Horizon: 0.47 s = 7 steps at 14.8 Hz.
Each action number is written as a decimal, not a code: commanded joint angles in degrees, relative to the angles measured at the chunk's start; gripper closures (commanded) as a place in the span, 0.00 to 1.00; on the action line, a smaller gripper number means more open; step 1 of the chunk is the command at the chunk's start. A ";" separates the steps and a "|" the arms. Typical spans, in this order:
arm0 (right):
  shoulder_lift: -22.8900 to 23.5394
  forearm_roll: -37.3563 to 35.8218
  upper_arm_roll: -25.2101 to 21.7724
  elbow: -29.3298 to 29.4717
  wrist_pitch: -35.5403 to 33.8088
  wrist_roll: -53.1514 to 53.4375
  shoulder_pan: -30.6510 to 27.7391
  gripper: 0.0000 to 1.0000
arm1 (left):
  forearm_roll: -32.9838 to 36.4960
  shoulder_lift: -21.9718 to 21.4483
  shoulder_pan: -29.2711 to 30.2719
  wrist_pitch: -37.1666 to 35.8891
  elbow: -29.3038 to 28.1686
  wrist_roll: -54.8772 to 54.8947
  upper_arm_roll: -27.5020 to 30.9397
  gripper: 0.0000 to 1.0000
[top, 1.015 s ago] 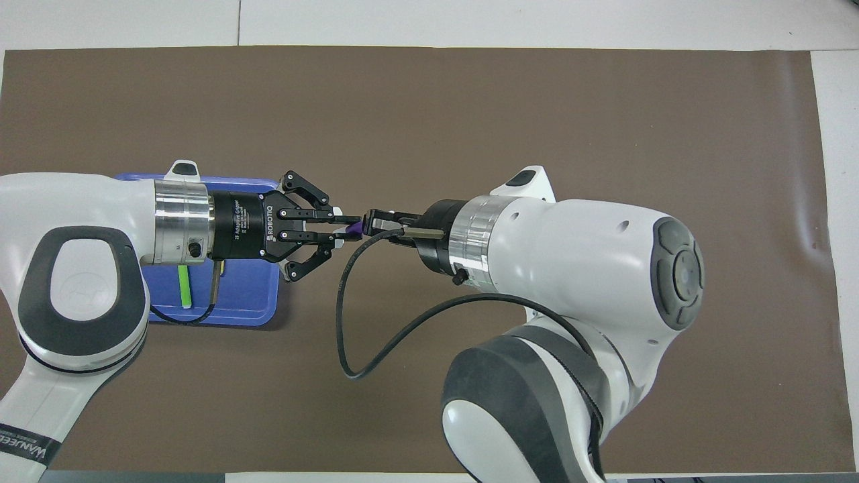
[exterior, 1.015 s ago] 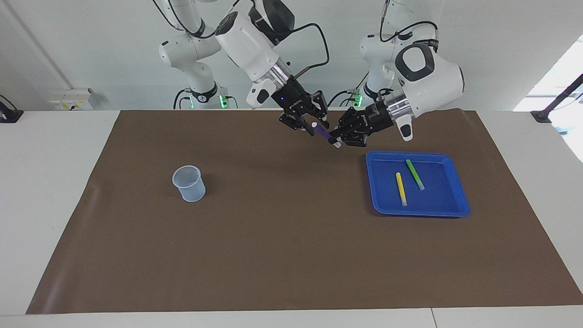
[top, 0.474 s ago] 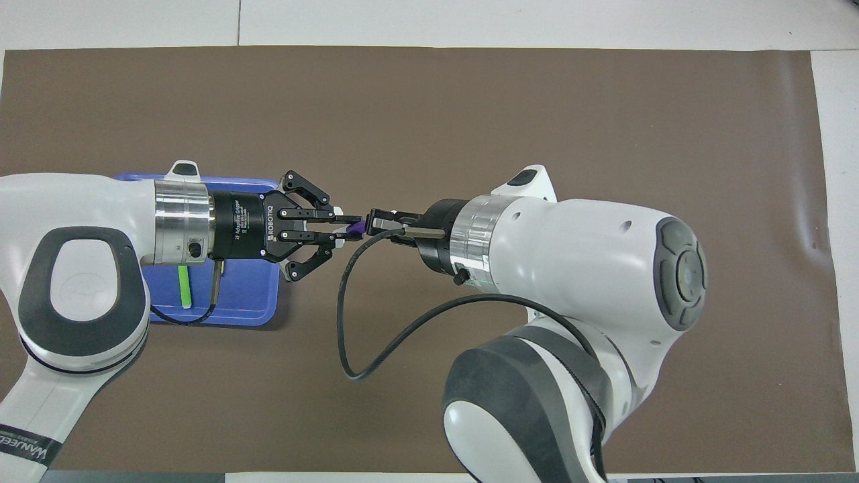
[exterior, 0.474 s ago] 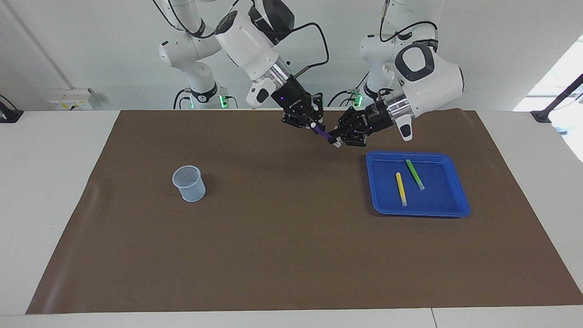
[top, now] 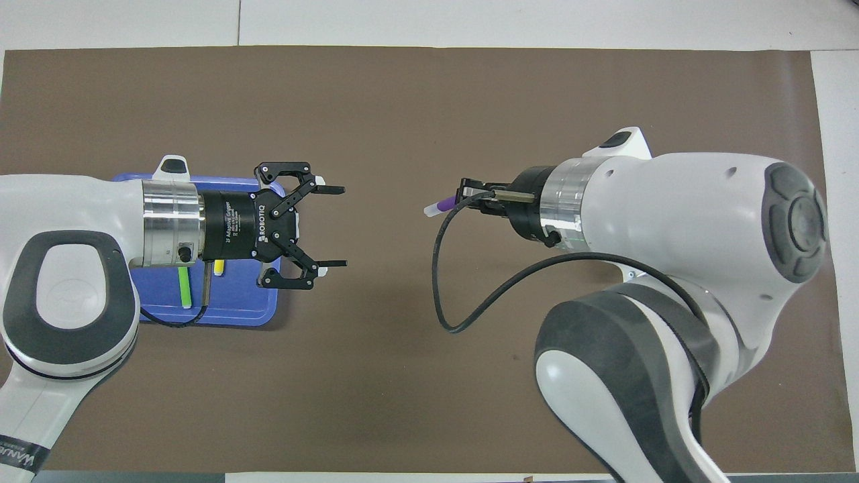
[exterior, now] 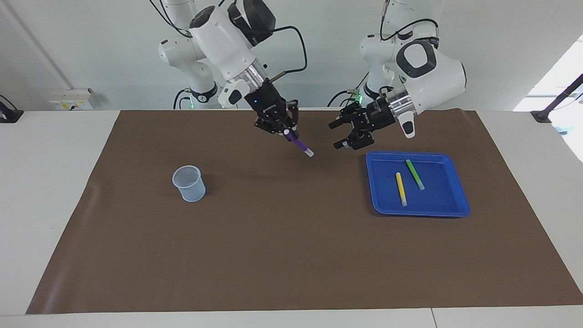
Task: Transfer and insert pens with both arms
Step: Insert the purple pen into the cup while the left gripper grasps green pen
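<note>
"ROBOTIQ" and what looks like "2F Adaptive Gripper" on the left tool point(top: 332, 227), white lettering

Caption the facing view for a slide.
Right gripper carries purple pen over the mat; left gripper open beside blue tray.

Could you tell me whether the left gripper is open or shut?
Open: the left gripper has its fingertips spread wide apart, holding nothing.

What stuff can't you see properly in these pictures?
- Yellow pen, overhead view: only its tip shows under the left hand.
- Green pen, overhead view: partly covered by the left arm.
- Blue tray, overhead view: mostly hidden by that arm.
- Purple pen, overhead view: its upper end is buried in the right hand.
- Cup: not seen in the overhead view.
</note>
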 commanded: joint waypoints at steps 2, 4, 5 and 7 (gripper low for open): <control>-2.47 -10.69 0.54 -3.14 -3.13 -0.70 -3.98 1.00 | 12.58 -1.79 0.81 -0.65 -2.11 11.99 0.51 0.00; -4.05 -13.95 0.54 -6.74 -3.13 -3.49 -6.62 1.00 | 17.42 -1.44 3.79 -3.79 -2.02 20.06 0.59 0.00; -4.41 -15.36 0.54 -7.71 -3.22 -5.86 -8.20 1.00 | 21.10 -1.35 5.29 -5.29 -2.02 25.32 0.59 0.00; -5.63 -17.82 0.54 -10.52 -3.22 -10.43 -11.71 1.00 | 27.87 -0.56 8.71 -7.50 -1.93 36.56 0.51 0.00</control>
